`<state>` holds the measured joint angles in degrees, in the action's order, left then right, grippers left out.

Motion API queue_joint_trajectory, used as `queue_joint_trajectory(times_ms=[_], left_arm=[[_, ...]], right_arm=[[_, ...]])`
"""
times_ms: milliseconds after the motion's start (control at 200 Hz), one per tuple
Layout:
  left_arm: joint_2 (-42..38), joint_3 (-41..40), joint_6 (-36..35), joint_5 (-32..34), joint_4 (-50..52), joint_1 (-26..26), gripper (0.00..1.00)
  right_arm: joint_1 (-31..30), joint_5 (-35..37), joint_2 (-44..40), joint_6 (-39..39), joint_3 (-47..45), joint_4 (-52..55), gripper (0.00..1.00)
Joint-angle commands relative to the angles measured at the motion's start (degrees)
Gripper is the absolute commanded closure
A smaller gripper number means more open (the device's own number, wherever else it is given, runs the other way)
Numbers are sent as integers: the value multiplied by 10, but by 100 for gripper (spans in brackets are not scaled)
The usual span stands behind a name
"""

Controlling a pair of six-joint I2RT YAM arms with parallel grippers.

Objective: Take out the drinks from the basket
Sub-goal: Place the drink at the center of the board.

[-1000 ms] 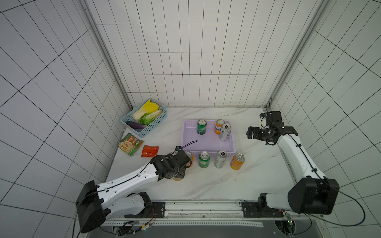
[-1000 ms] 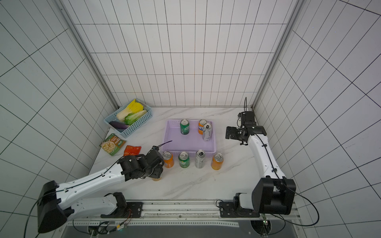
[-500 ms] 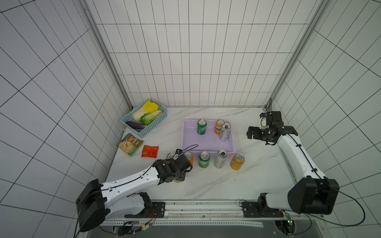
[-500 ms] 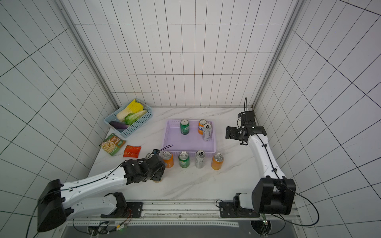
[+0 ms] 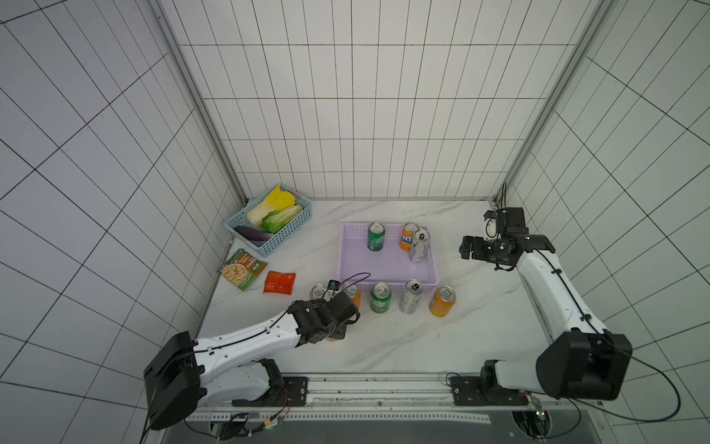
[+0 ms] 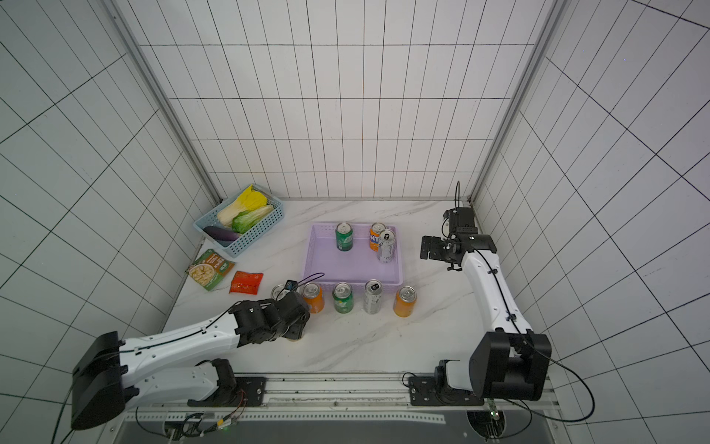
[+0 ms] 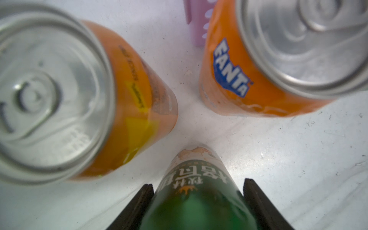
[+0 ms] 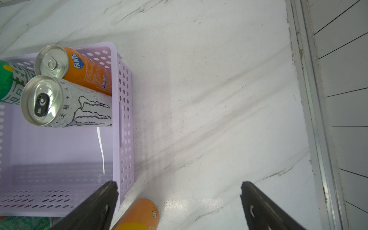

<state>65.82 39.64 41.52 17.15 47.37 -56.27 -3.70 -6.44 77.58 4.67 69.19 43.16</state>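
The dark green can (image 7: 197, 171) stands clamped between the jaws of your left gripper (image 7: 198, 183), a black finger (image 7: 139, 205) against each side. Its top is cut off at the wrist view's edge. In both top views the gripper covers it, leaving you only a sliver of its base (image 5: 331, 339). Whether that base touches the table (image 5: 384, 346) you cannot tell. The can is outside the basket (image 5: 380, 267), off its near left corner, just on the robot's side of two orange cans (image 5: 351, 295). The left orange can (image 5: 317, 292) is half hidden behind the wrist. Three more cans (image 5: 410, 298), green, silver and orange, line the basket's near wall. Inside, at the far end, stand a green can (image 5: 376, 237), a Fanta can (image 5: 408, 236) and, just beside it, a slim silver can (image 5: 419, 246). Your right gripper (image 5: 466, 248), jaws wide apart and empty, hangs beside the basket's right wall, touching no can.
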Motion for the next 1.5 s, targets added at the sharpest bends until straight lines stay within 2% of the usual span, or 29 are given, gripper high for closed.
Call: queue_joint_trajectory(times_ms=[0, 390, 675, 935, 1294, 1494], left_arm=[[1, -2, 8, 18, -26, -3, 37], [-6, 16, 3, 22, -5, -3, 23], [-6, 87, -5, 48, 71, -3, 13], [6, 170, -28, 55, 129, -3, 10], [36, 259, -91, 93, 129, 0, 5], [76, 306, -141, 67, 117, 38, 5]], right_arm=[[7, 5, -4, 0, -13, 0, 1], [7, 5, -5, -1, -14, 1, 1], [7, 5, -6, -1, -14, 1, 1], [7, 5, -7, -1, -14, 0, 1], [8, 3, -6, -1, -13, 0, 1], [9, 2, -6, -2, -13, 0, 1]])
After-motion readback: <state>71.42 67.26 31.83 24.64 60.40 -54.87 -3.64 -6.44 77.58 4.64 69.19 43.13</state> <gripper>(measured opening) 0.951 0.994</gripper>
